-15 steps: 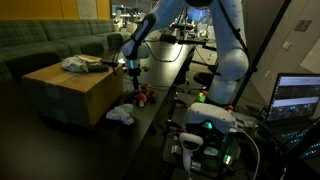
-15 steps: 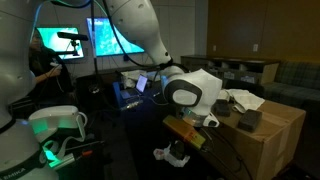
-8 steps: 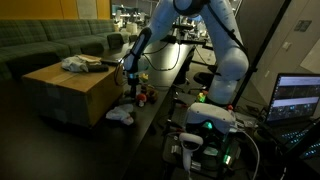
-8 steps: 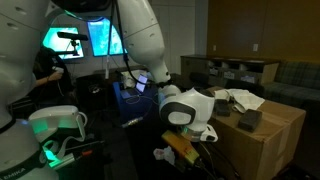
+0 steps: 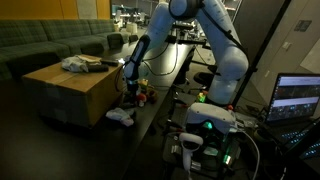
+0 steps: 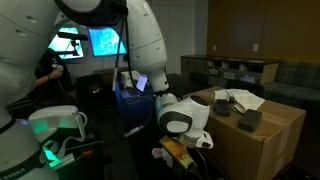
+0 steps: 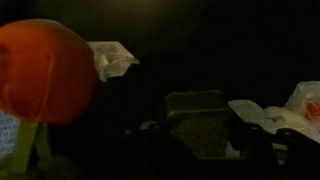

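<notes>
My gripper [image 6: 186, 148] hangs low beside the cardboard box [image 6: 268, 134], close to the table, shut on a dark block [image 6: 176, 150]. In the wrist view the picture is very dark; the block [image 7: 196, 118] shows as an olive rectangle between the jaws of the gripper [image 7: 196, 142]. An orange round thing [image 7: 44, 70] fills the left of that view. In an exterior view the gripper [image 5: 130, 88] is down by the box's [image 5: 68, 88] corner, above a white object [image 5: 120, 116] on the table.
White cloth [image 6: 236, 98] and two dark blocks [image 6: 248, 119] lie on top of the box. A small red thing [image 5: 143, 96] sits on the table near the gripper. A laptop [image 5: 300, 98] and a green-lit base [image 5: 206, 126] stand nearby. A sofa [image 5: 50, 45] is behind.
The arm has come down alongside the box, carrying the block a little lower, to near the table. The jaws have kept the same width.
</notes>
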You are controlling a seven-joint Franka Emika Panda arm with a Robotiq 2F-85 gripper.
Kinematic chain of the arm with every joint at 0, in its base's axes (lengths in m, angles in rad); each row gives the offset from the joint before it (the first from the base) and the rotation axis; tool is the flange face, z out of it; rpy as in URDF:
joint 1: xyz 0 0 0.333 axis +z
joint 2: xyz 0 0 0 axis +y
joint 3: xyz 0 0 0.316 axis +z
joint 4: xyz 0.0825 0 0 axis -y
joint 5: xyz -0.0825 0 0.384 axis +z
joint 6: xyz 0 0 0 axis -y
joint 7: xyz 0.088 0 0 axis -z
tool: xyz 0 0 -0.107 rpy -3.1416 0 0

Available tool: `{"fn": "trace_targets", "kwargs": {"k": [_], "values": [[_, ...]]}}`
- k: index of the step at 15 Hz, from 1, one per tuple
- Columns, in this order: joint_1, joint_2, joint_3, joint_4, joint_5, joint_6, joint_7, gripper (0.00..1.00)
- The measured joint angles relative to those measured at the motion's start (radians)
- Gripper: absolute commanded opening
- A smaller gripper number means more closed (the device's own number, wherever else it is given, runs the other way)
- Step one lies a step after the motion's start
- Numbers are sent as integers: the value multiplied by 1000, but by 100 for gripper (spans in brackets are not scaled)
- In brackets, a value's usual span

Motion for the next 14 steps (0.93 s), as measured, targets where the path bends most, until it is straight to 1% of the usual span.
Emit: {"fn": "trace_targets", "kwargs": {"k": [5,7,10,14], "values": [[-55,0,101,-2,-3,-2,-8,32],[-67,0,123,-3,-3,0,-9,32],[-68,0,116,-3,-3,7,1,32],[-57,8,66,-2,-39,58,58,32]]}}
